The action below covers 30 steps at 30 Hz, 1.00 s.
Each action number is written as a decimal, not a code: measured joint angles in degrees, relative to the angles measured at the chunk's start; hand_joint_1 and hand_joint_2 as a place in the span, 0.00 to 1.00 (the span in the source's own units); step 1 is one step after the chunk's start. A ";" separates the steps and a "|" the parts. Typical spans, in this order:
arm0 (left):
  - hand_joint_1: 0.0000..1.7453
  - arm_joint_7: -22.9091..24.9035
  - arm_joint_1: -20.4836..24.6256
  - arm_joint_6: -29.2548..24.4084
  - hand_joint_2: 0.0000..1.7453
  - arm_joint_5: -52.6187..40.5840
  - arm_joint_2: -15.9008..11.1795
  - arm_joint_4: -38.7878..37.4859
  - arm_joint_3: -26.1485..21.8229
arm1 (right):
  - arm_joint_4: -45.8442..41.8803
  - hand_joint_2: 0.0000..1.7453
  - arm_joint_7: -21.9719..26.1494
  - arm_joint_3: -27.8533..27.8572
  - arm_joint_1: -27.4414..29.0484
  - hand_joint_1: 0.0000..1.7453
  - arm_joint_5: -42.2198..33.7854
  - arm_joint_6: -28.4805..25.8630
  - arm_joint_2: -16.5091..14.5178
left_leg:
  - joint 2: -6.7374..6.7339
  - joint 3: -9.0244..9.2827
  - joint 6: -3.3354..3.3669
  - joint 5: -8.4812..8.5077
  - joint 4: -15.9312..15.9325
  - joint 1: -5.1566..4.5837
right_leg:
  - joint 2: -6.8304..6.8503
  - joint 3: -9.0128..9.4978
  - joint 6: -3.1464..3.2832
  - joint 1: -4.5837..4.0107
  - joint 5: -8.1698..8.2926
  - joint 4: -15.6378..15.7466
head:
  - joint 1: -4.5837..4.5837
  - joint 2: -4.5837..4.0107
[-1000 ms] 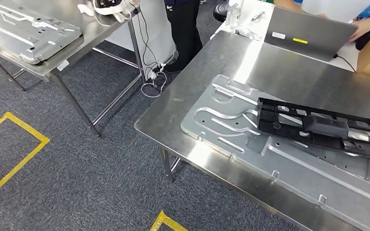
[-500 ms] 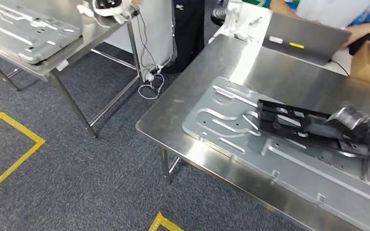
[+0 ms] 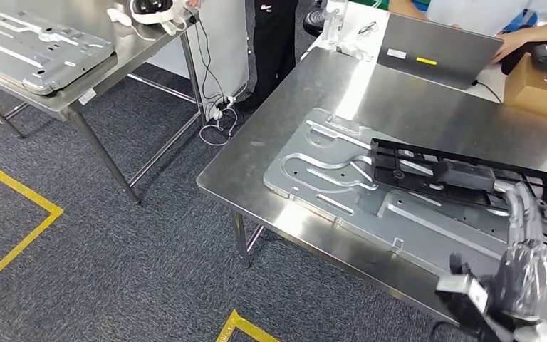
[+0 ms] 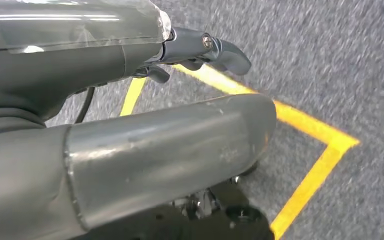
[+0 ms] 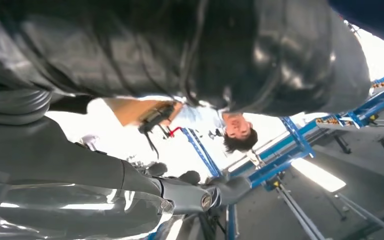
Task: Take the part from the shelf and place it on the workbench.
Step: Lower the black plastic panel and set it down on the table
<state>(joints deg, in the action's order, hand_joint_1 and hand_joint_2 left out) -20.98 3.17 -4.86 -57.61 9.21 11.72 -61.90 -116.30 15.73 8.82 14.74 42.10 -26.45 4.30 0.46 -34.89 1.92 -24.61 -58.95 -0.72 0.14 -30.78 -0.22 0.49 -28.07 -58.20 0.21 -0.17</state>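
Observation:
The black plastic part (image 3: 463,178) lies flat on a silver stamped plate (image 3: 342,185) on the steel workbench (image 3: 399,100). My right hand (image 3: 520,274) hangs over the bench's near edge, just in front of the part, fingers pointing toward it and holding nothing. In the right wrist view the right hand (image 5: 180,192) has its fingers apart, with only the room beyond between them. My left hand (image 4: 180,100) hangs above the carpet, thumb and fingers apart, nothing in it.
A laptop (image 3: 438,50) and a cardboard box (image 3: 541,85) sit at the bench's far side, where a person's arm reaches. A second steel table (image 3: 78,78) with stacked plates (image 3: 35,43) stands to the left. Cables (image 3: 217,117) and yellow floor tape (image 3: 21,214) lie between.
Half a second ago my right hand was passing above the black part; it has since drawn back to the bench's near edge. The part stays on the plate.

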 joint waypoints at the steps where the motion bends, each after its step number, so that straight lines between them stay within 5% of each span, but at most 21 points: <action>1: 0.00 0.00 -0.04 -0.13 0.00 0.00 0.02 0.00 -0.20 | -0.80 0.00 0.91 -0.01 1.39 0.00 -0.15 -0.59 -1.43 | -0.03 -0.40 -0.39 -1.18 -0.93 0.07 | 0.04 -0.31 0.42 0.19 0.57 0.24 | -0.04 0.00; 4: 0.00 -0.02 -0.04 -0.39 0.00 -0.01 0.07 0.00 -0.52 | -2.82 0.00 3.35 -0.01 5.03 0.00 -0.90 -2.00 -5.13 | -0.14 -3.01 -1.44 -8.78 -9.69 0.73 | 0.19 -2.03 1.07 0.43 2.13 0.47 | -0.21 0.00; 6: 0.00 -0.02 0.01 -0.46 0.00 -0.02 0.10 0.00 -0.70 | -3.49 0.00 4.28 -0.01 6.86 0.00 -1.33 -2.21 -6.99 | -0.15 -3.35 -1.95 -11.94 -14.65 1.14 | 0.18 -3.59 0.96 0.42 3.18 0.26 | -0.21 0.00; 8: 0.00 -0.02 0.14 -0.55 0.00 -0.02 0.10 0.01 -1.03 | -4.30 0.00 4.88 0.00 8.81 0.00 -1.75 -2.23 -8.76 | -0.15 0.57 -2.25 -11.14 -11.49 1.52 | 0.14 -5.18 0.54 0.58 4.16 -0.18 | -0.21 0.00; 11: 0.00 -0.04 0.50 -0.62 0.00 -0.01 0.20 0.05 -1.44 | -5.54 0.00 5.45 0.01 10.75 0.00 -2.13 -2.13 -10.78 | 0.06 9.12 -2.09 -8.78 0.27 1.77 | 0.06 -6.65 -0.57 0.67 5.38 -0.99 | -0.21 -0.02; 15: 0.00 -0.13 0.67 -0.79 0.00 0.04 0.38 0.11 -1.80 | -6.43 0.00 7.47 0.50 12.30 0.00 -3.97 -0.03 -13.23 | -0.05 9.05 -0.17 -6.70 1.89 1.17 | -0.17 -6.76 -2.15 0.91 7.07 -0.35 | -0.16 -0.04; 17: 0.00 -0.09 0.63 -1.01 0.00 0.09 0.41 0.14 -2.08 | -6.68 0.00 9.94 1.67 13.72 0.00 -5.65 2.09 -15.20 | -0.49 7.64 0.74 -5.15 2.07 1.22 | -0.27 -7.70 -2.49 1.09 3.85 -2.26 | -0.12 -0.03; 19: 0.00 -0.07 0.55 -1.30 0.00 0.15 0.43 0.17 -2.47 | -6.86 0.00 12.10 3.13 14.77 0.00 -7.68 4.05 -17.39 | -0.86 5.71 1.33 -3.67 2.08 1.08 | -0.24 -9.22 -2.48 1.03 -3.03 -8.51 | -0.03 -0.02; 21: 0.00 -0.08 0.50 -1.44 0.00 0.21 0.46 0.20 -2.93 | -6.69 0.00 12.92 4.32 15.67 0.00 -9.82 4.91 -19.17 | -1.16 3.80 1.52 -2.36 1.86 0.71 | -0.24 -9.71 -2.31 0.75 -6.81 -15.33 | 0.01 -0.02; 23: 0.00 -0.09 0.48 -1.45 0.00 0.24 0.58 0.20 -3.26 | -6.15 0.00 13.01 5.15 16.60 0.00 -11.29 4.88 -20.35 | -1.31 2.01 1.53 -1.28 1.39 0.37 | -0.24 -7.06 -1.80 0.28 -5.11 -16.18 | -0.01 -0.02; 25: 0.00 -0.11 0.55 -1.45 0.00 0.24 0.83 0.20 -3.46 | -5.57 0.00 13.11 5.67 17.07 0.00 -11.89 4.74 -21.20 | -1.37 0.67 1.42 -0.47 0.84 0.14 | -0.21 -0.70 -0.73 -0.48 -2.90 -9.34 | -0.02 -0.02; 27: 0.00 -0.16 0.66 -1.47 0.00 0.24 1.15 0.20 -3.59 | -5.22 0.00 12.92 6.08 17.21 0.00 -12.27 4.60 -21.84 | -1.40 -0.04 1.08 0.36 0.50 -0.04 | -0.07 5.13 0.40 -1.12 -3.57 -0.95 | -0.02 -0.02; 30: 0.00 -0.23 0.74 -1.60 0.00 0.13 1.31 0.20 -3.96 | -3.87 0.00 11.29 7.12 17.26 0.00 -12.98 3.21 -22.56 | -1.42 -0.57 0.16 1.88 0.73 0.10 | 0.11 6.33 1.32 -1.25 -3.52 2.85 | -0.01 -0.02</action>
<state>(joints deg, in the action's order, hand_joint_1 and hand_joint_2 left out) -21.21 3.91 -6.46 -57.49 10.52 11.92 -65.86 -120.16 27.02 15.94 32.00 29.12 -23.24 -18.26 -0.96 -35.45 2.08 -22.73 -58.22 -0.62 0.25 -24.44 1.10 -0.76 -31.59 -55.35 0.21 -0.20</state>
